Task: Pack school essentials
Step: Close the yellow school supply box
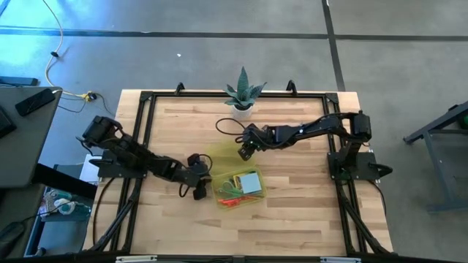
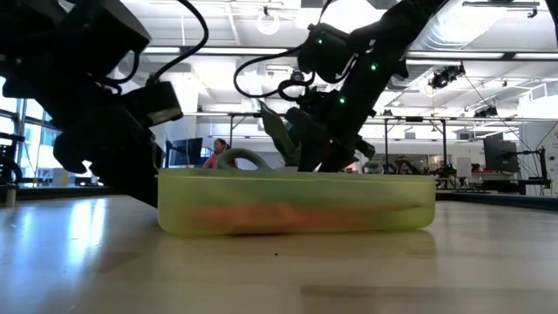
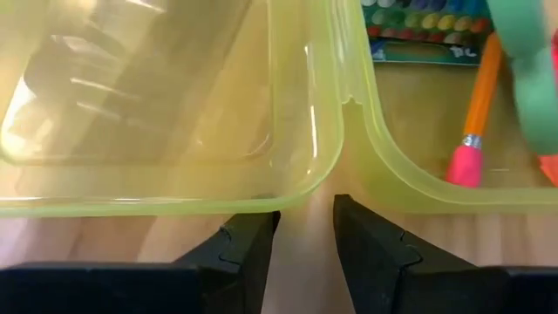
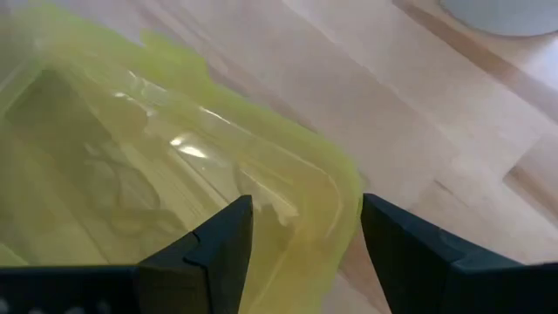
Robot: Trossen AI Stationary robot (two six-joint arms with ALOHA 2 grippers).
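Left hand [image 3: 303,228] fingers apart, at case [image 1: 238,186] hinge, mid-table | right hand [image 4: 301,228] spread over lid [image 1: 219,157] corner, nr plant [image 1: 243,93] | pencils [image 1: 232,191], notepad [image 1: 251,183] in case tray, toward front edge

Translucent yellow-green case [image 1: 235,186], orange pencil [image 3: 480,85], light-blue notepad [image 1: 251,183], black fingers [image 3: 247,253]

Left arm reaches low from the table's left side toward centre, left gripper [image 1: 199,188] near the tabletop, fingers [image 3: 247,247] parted by a narrow gap. Right arm stretches in from the right, right gripper [image 1: 243,153] angled down, fingers [image 4: 218,240] spread apart.
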